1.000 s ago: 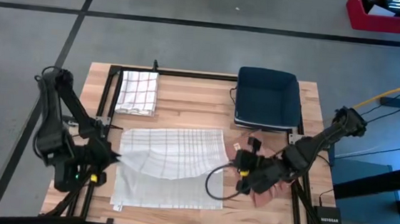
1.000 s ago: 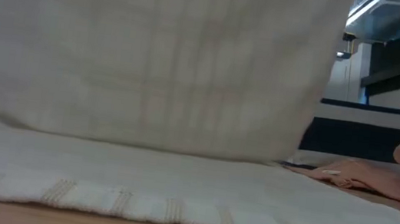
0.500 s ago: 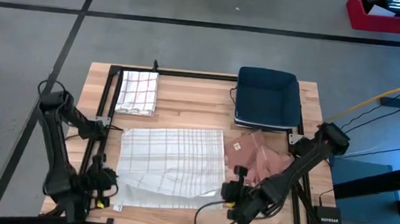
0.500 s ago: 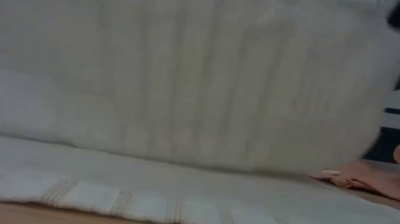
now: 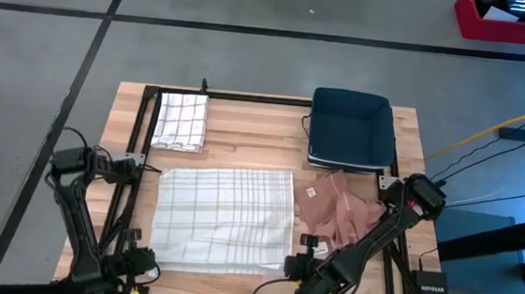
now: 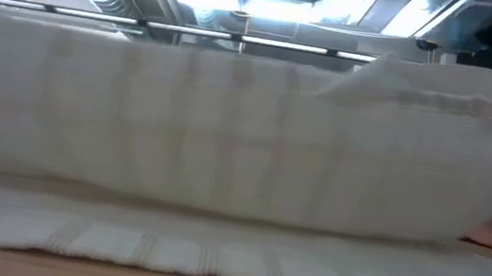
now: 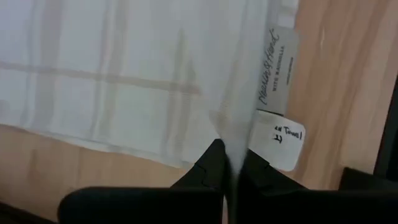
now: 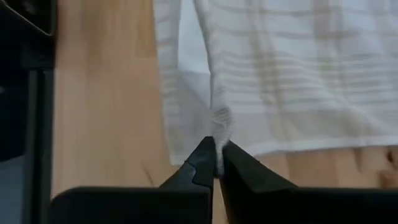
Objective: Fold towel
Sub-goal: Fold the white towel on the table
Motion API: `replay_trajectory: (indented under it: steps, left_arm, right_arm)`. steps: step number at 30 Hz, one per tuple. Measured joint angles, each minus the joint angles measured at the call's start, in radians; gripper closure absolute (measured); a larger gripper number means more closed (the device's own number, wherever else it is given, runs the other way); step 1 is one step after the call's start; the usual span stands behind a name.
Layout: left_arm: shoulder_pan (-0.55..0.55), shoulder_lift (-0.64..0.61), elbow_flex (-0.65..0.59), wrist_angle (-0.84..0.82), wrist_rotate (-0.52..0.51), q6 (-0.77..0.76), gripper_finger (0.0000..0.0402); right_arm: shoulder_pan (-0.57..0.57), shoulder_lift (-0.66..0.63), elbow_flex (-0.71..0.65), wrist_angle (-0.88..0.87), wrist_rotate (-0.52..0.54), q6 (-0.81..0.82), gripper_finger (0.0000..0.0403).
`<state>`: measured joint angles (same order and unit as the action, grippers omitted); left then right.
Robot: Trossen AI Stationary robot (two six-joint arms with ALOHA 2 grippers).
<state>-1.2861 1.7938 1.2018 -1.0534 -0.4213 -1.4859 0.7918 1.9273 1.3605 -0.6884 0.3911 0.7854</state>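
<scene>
A white towel with grey stripes (image 5: 224, 217) lies on the wooden table, doubled over on itself. In the low view its upper layer (image 6: 228, 126) stands bulged above the lower layer on the table. My left gripper (image 5: 143, 263) is at the towel's near left corner and my right gripper (image 5: 300, 260) is at its near right corner. Both are shut on the cloth. Two paper tags (image 7: 277, 134) hang beside the left fingers. My left gripper pinches the towel's corner edge (image 7: 231, 146) next to the tags, between its two fingers. The cloth runs away from the fingers, gathered into a ridge. My right gripper pinches the towel's corner (image 8: 219, 127) between its two fingers. The cloth is bunched at the fingers and spreads out beyond them over the table.
A folded checked towel (image 5: 180, 120) lies at the far left. A dark blue bin (image 5: 350, 126) stands at the far right, and a crumpled pink cloth (image 5: 337, 212) lies just right of the towel. Black frame rails (image 5: 142, 128) border the table.
Both grippers have moved from the table's middle toward its near edge and come down, still shut on the towel. The held edge has been carried over the lower layer to the near edge. The fold at the far side has stayed put, and the pink cloth now shows uncovered.
</scene>
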Motion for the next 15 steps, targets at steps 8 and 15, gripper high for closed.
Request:
replay_trajectory:
  steps: [8,15]
  left_arm:
    - [0.006,0.009,0.000,0.001,0.096,-0.051,0.0337]
    - [0.035,-0.043,0.015,0.013,0.338,-0.057,0.0262]
  right_arm:
    - [-0.006,0.002,0.000,0.041,-0.150,0.023,0.0314]
    - [-0.030,-0.048,0.013,-0.036,-0.288,0.021,0.0207]
